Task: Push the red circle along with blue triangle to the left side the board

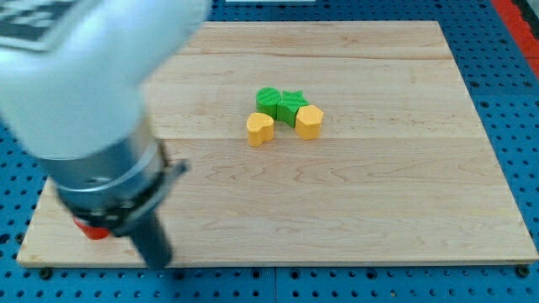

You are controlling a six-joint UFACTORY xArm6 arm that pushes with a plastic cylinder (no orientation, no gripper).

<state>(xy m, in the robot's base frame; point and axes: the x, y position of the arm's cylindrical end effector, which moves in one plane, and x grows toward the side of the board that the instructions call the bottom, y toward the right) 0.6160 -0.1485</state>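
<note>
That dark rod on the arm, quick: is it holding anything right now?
My tip: no gripper, holds nothing. It sits at the view's bottom left beside a red block mostly hidden by the arm; contact cannot be told.

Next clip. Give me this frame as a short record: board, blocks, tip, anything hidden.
board: wooden board on a blue pegboard
centre cluster: green round block, green star, yellow block, yellow hexagon
red block: bottom left corner, mostly hidden by the arm
blue triangle: not visible
my tip: blurred, just right of the red block; contact unclear

Pale wooden board (pixel 379 185), two green blocks (pixel 268 99) (pixel 291 106), two yellow-orange blocks (pixel 259 129) (pixel 309 122), red block (pixel 91 229) peeking out, blue pegboard (pixel 505 59) around.
</note>
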